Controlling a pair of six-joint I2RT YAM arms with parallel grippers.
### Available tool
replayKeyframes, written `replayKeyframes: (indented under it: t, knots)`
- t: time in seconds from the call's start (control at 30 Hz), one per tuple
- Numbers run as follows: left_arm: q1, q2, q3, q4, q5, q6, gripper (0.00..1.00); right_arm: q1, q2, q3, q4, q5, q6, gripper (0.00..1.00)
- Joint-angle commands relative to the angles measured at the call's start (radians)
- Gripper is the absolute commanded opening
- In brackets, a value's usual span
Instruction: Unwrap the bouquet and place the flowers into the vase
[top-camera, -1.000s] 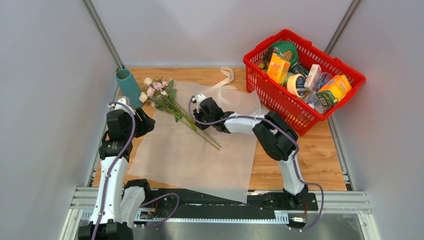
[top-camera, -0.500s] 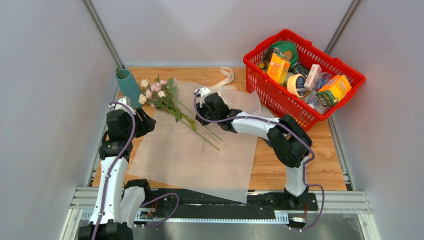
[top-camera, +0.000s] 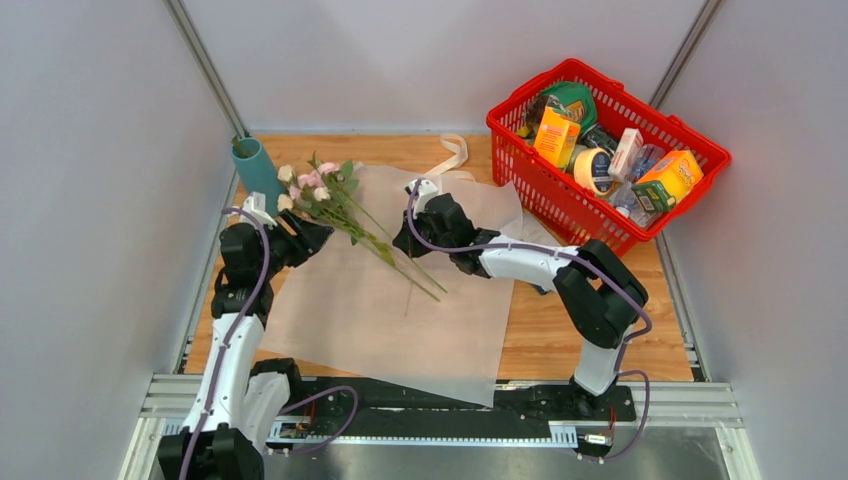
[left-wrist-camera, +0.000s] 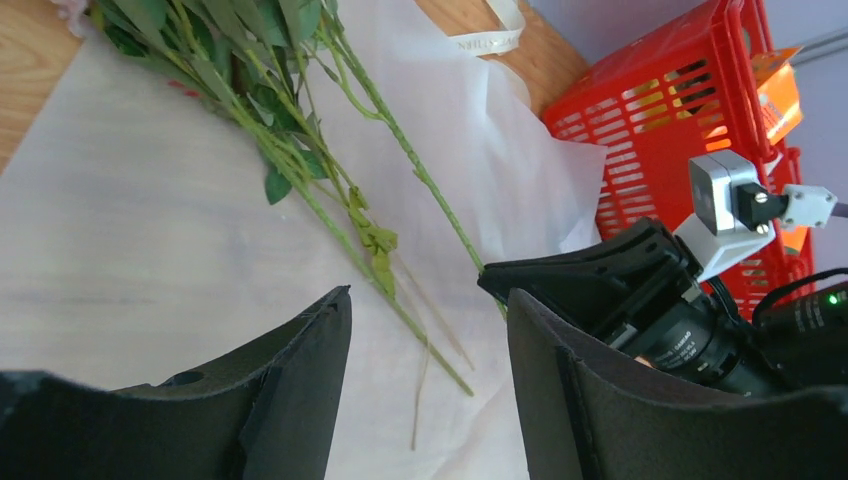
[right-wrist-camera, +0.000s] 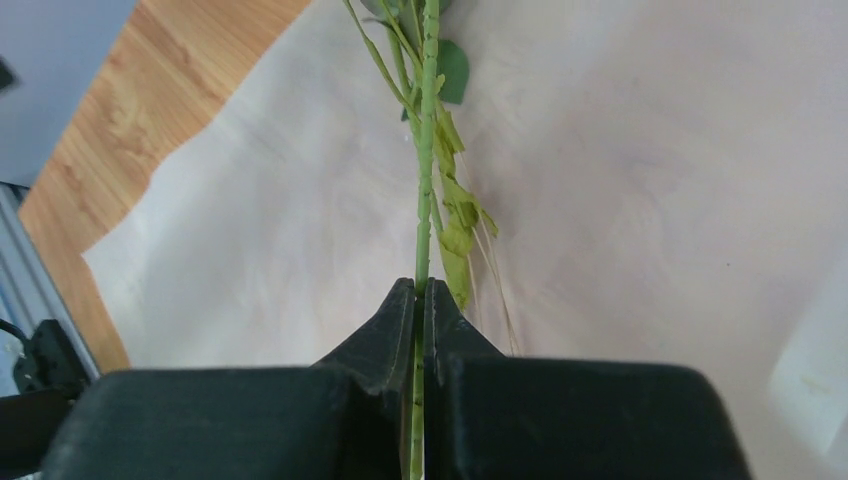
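Note:
The bouquet lies unwrapped: its white paper (top-camera: 400, 320) is spread flat on the wooden table. The flowers (top-camera: 318, 185), pink and cream roses on long green stems, lie across the sheet with their heads beside the teal vase (top-camera: 257, 168). The vase stands upright at the back left. My right gripper (top-camera: 403, 243) is shut on one green stem (right-wrist-camera: 428, 150), pinched between its fingertips (right-wrist-camera: 421, 295). Just right of the vase, my left gripper (top-camera: 312, 235) hovers open over the paper, holding nothing (left-wrist-camera: 428, 300). The other stems (left-wrist-camera: 300, 170) lie ahead of it, and the right gripper (left-wrist-camera: 600, 280) sits to its right.
A red basket (top-camera: 560, 210) full of boxes and tape stands at the back right, also visible in the left wrist view (left-wrist-camera: 680, 120). The loose cream ribbon (top-camera: 455, 155) lies behind the paper. Grey walls close in both sides.
The right gripper closed on a stem and rose with it. The flower heads shifted toward the vase. The left gripper swung right, away from the vase.

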Motion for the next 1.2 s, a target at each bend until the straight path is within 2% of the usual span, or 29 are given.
replayKeyframes:
  t: [0.0, 0.13, 0.4, 0.67, 0.87, 0.93, 0.97, 1.13, 1.17]
  knots:
    - [-0.047, 0.048, -0.067, 0.306, -0.026, -0.202, 0.67, -0.004, -0.063, -0.026, 0.147, -0.047, 0.087, 0.00]
    - [-0.115, 0.156, -0.115, 0.504, -0.050, -0.280, 0.67, -0.004, -0.085, -0.079, 0.214, -0.087, 0.126, 0.00]
    - [-0.242, 0.418, -0.127, 0.707, -0.153, -0.362, 0.65, -0.003, -0.100, -0.119, 0.256, -0.114, 0.156, 0.00]
    - [-0.305, 0.643, -0.055, 0.813, -0.218, -0.400, 0.61, -0.003, -0.097, -0.131, 0.274, -0.136, 0.179, 0.00]
    - [-0.308, 0.739, -0.011, 0.876, -0.196, -0.426, 0.48, -0.004, -0.091, -0.164, 0.289, -0.150, 0.189, 0.00]
    - [-0.308, 0.762, 0.002, 0.879, -0.178, -0.426, 0.40, -0.003, -0.082, -0.165, 0.291, -0.159, 0.189, 0.00]
    - [-0.308, 0.769, 0.005, 0.893, -0.161, -0.426, 0.31, -0.004, -0.079, -0.168, 0.291, -0.159, 0.190, 0.00]
    - [-0.308, 0.736, 0.011, 0.881, -0.144, -0.397, 0.10, -0.004, -0.067, -0.170, 0.293, -0.150, 0.195, 0.00]
    - [-0.308, 0.713, 0.022, 0.849, -0.144, -0.385, 0.06, -0.003, -0.067, -0.171, 0.294, -0.150, 0.193, 0.02]
